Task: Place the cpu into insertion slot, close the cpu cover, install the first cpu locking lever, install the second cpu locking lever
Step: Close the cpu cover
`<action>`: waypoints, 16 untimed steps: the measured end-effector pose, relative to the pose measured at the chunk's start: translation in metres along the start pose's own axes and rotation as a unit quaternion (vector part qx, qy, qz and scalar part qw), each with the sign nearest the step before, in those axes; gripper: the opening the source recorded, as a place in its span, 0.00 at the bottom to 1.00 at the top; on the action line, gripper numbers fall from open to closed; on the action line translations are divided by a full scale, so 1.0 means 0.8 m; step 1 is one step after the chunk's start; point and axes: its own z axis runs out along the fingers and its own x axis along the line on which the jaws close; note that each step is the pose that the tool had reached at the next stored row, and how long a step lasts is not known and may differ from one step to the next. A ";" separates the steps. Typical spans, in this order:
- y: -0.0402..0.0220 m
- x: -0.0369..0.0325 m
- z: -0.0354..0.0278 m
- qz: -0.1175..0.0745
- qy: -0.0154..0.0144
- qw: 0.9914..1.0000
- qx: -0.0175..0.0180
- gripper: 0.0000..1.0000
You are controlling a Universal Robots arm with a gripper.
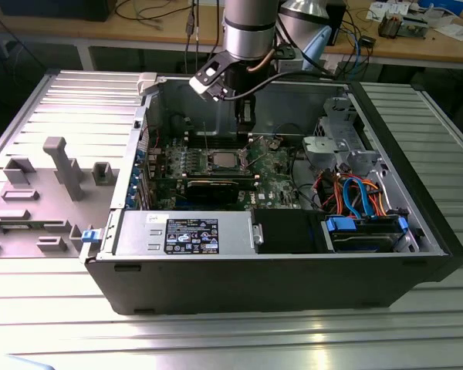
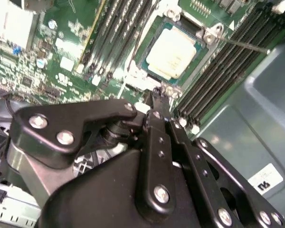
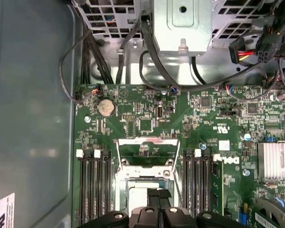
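The cpu (image 2: pixel 174 51) lies flat in the insertion slot (image 2: pixel 152 34), its silver-grey top showing; in the exterior view the cpu (image 1: pixel 222 160) sits mid-board. The cpu cover (image 3: pixel 147 141) is swung open beyond the slot, green board showing through its window. A thin locking lever (image 2: pixel 242 45) sticks out unlatched from a corner of the slot. My gripper (image 2: pixel 156 94) hovers at the slot's edge with its fingers shut and nothing visible between them. In the exterior view the gripper (image 1: pixel 245 125) hangs just above the board, behind the slot.
Long black memory slots (image 3: pixel 93 185) flank the socket on both sides. A black graphics card (image 1: pixel 220 187) lies in front of it. A metal drive cage (image 1: pixel 336 142) with coloured cables (image 1: pixel 355 193) fills the exterior view's right. The case walls (image 1: pixel 239 277) surround the board.
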 end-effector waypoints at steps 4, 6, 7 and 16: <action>0.0144 -0.0001 0.0008 0.000 0.000 1.000 0.001 0.11; 0.0169 0.0000 0.0014 -0.014 0.001 1.000 0.001 0.11; 0.0186 0.0000 0.0017 -0.016 0.001 1.000 0.002 0.11; 0.0341 -0.0002 0.0024 -0.016 0.002 1.000 0.026 0.11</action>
